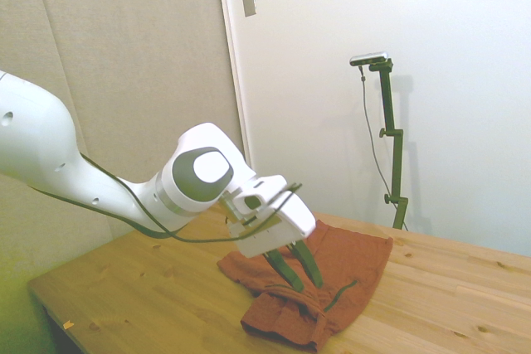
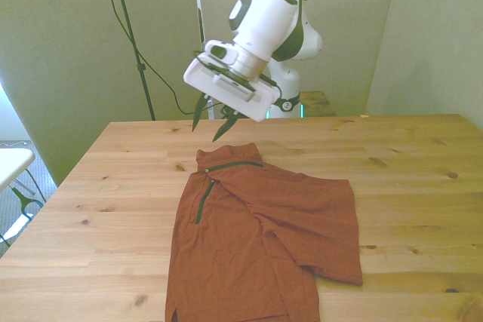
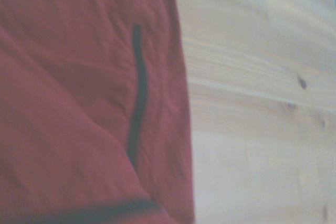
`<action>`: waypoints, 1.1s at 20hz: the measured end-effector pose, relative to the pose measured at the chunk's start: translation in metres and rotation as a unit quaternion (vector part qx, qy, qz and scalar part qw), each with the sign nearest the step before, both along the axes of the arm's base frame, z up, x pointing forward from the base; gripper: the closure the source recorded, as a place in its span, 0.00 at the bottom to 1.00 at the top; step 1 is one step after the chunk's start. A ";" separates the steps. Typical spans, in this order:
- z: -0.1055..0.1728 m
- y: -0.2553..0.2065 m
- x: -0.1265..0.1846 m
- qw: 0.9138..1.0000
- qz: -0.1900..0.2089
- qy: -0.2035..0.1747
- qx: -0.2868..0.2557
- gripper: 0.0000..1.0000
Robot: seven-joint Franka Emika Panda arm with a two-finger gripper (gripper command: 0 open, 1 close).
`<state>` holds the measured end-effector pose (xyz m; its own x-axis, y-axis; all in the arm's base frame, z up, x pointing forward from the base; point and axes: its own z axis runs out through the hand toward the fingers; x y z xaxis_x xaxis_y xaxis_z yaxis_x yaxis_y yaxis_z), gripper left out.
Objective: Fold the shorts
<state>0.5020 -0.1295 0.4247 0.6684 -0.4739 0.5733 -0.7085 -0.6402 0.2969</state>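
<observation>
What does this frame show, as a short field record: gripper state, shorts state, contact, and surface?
gripper: open, two dark fingers apart, holding nothing
gripper position: in the air above the table, near the shorts' far edge toward the front view's left
shorts: rust-red, lying on the table, wrinkled, with one part already folded over the rest
trim: thin dark lines on the fabric, also seen in the wrist view
contact: none visible between fingers and cloth in the front view
surface: wooden table
</observation>
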 end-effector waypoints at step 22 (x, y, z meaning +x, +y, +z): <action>-0.104 0.232 0.017 0.964 0.256 -0.018 -0.072 0.00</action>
<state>0.5188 0.1023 0.3212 0.7720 -0.0005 0.6356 -0.3215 -0.8630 0.3898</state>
